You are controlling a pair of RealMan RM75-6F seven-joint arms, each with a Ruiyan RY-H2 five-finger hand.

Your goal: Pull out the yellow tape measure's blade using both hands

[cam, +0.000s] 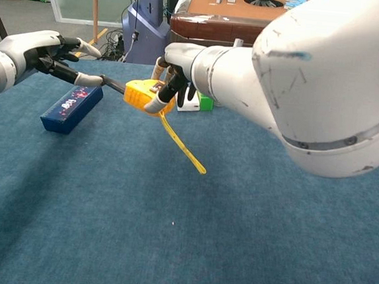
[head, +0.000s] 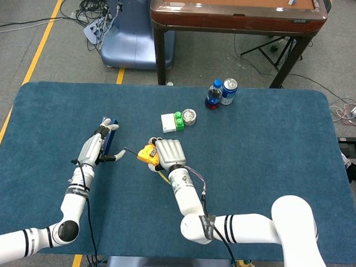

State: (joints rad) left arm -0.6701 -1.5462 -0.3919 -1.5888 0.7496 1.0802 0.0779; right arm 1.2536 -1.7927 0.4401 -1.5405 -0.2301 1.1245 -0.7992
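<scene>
The right hand (cam: 176, 71) covered much of the yellow tape measure (cam: 142, 94) in the chest view, and in the head view the same hand (head: 167, 152) hid all but the case's left part (head: 145, 154). The right arm filled the upper right of the chest view and blocked whatever lay behind it. The case was held above the blue table (head: 266, 143), left of its centre, with the right hand's fingers curled around it. A short dark length of blade (cam: 113, 84) ran leftward from the case to the left hand (cam: 41, 52); whether this was the blade's face or its edge could not be made out. The left hand had only its thumb tip at the blade's end, the other fingers spread. The drawn blade's long axis lay roughly level, left to right across the table. A yellow strap (cam: 181, 144) hung from the case, slanting down to the right. A blue box (cam: 71, 108) lay on the table below the left hand. A bottle (head: 214, 94) and a can (head: 229, 91) stood touching near the far edge.
</scene>
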